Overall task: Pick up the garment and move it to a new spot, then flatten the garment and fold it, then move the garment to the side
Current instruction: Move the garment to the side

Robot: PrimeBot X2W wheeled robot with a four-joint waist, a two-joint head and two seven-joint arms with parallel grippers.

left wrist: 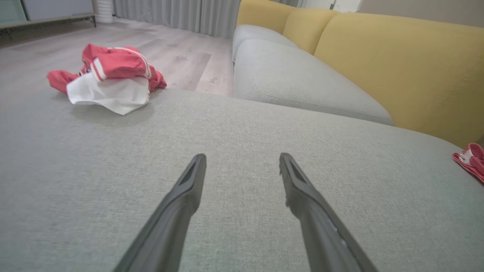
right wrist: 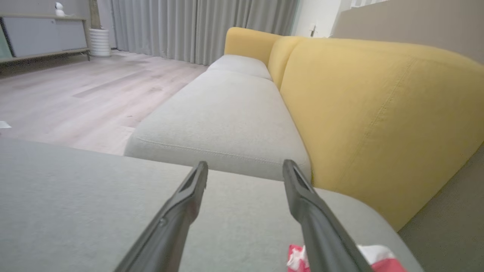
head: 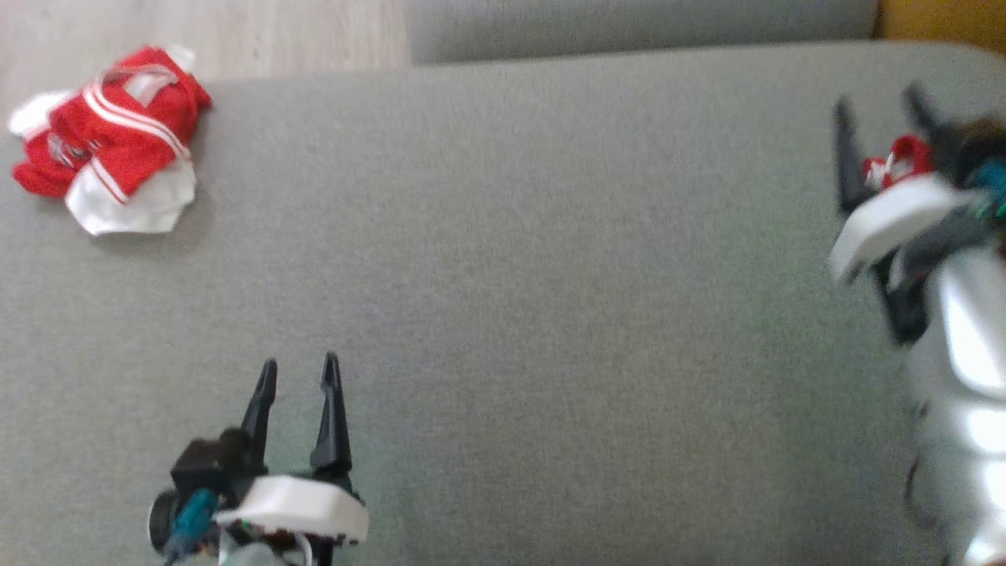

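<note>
While you are watching through the head camera, the crumpled red and white garment (head: 110, 137) is lying at the far left corner of the grey cushion (head: 550, 275), with red striped folds heaped over a white panel. A smaller red and white bundle (head: 896, 161) is sitting at the cushion's far right, showing between the two fingers of the right gripper (head: 877, 96). That part of the picture is blurring, so you cannot tell whether cloth and fingers are touching. In the right wrist view the bundle is peeking out low beside one finger, and the fingers are standing spread wide with nothing clamped between them. The left gripper (head: 300, 362) is hovering over the near part of the cushion, well apart from both pieces, its fingers also gaping wide and carrying nothing.

Around them the cushion is lying bare and smooth. A second grey seat cushion (right wrist: 227, 113) is running on beyond it, with a yellow backrest (right wrist: 378, 105) rising along its side. Pale wooden flooring (right wrist: 75, 94) is stretching away past the crumpled garment toward grey curtains (right wrist: 189, 26) and a low cabinet (right wrist: 41, 37). Between cabinet and curtains a white ribbed pot (right wrist: 100, 41) is standing on the floor; a dark stem is rising from it, but you cannot tell what it is holding.
</note>
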